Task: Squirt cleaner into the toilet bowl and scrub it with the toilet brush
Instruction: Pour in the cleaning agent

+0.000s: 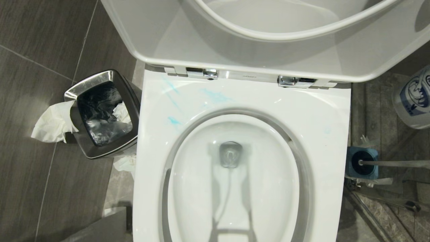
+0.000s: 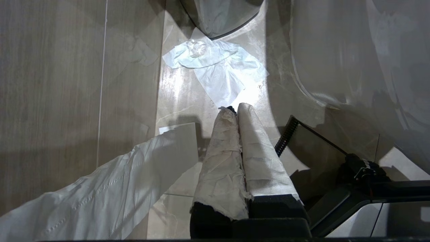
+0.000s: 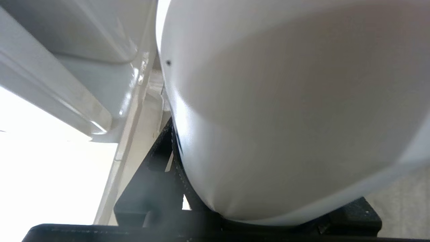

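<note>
The toilet bowl [image 1: 322,134] stands open below me, with its seat and lid [image 1: 268,57] raised. Pale blue-green cleaner [image 1: 215,95] streaks the back left of its rim. At the right, the toilet brush [image 1: 393,163] sits in its blue base [image 1: 352,158]. Neither arm shows in the head view. In the right wrist view, my right gripper [image 3: 262,134] is shut on a white rounded bottle [image 3: 302,84] that fills the view, with one black finger [image 3: 158,158] beside it. My left gripper [image 2: 235,108], its fingers wrapped in paper, is shut and empty and points at the floor.
A steel waste bin [image 1: 132,101] with a black liner stands left of the bowl, and tissue [image 1: 53,122] hangs over its side. A crumpled tissue [image 2: 218,70] lies on the floor tiles. The blue-and-white container [image 1: 415,101] at the far right is the bottle in my right gripper.
</note>
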